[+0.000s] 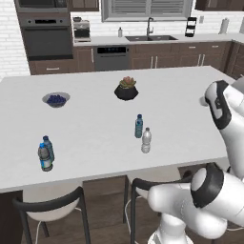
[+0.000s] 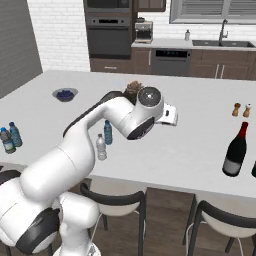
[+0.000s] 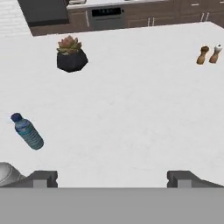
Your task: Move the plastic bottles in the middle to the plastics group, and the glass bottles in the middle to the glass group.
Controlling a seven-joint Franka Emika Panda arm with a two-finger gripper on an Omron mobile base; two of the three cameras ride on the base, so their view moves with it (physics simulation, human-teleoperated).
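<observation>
Two plastic bottles stand in the middle of the white island: a blue-tinted one (image 1: 138, 126) (image 2: 108, 132) (image 3: 27, 131) and, just in front of it, a clear one with a white cap (image 1: 146, 140) (image 2: 101, 147). The plastics group (image 1: 45, 153) (image 2: 10, 137), a dark grey bottle and a blue one, stands at the island's left front. A black glass bottle with a red neck (image 2: 236, 149) stands at the right front, beside another dark thing cut by the frame edge. My gripper (image 3: 113, 179) (image 2: 171, 116) hovers open above bare counter, right of the two middle bottles, with nothing between its fingers.
A potted succulent in a black pot (image 1: 126, 89) (image 3: 70, 54) sits behind the middle bottles. A bowl of blueberries (image 1: 56, 99) (image 2: 65, 94) is at the far left. Salt and pepper mills (image 3: 208, 54) (image 2: 241, 109) stand at the right. Stools line the island's front edge (image 1: 114, 176).
</observation>
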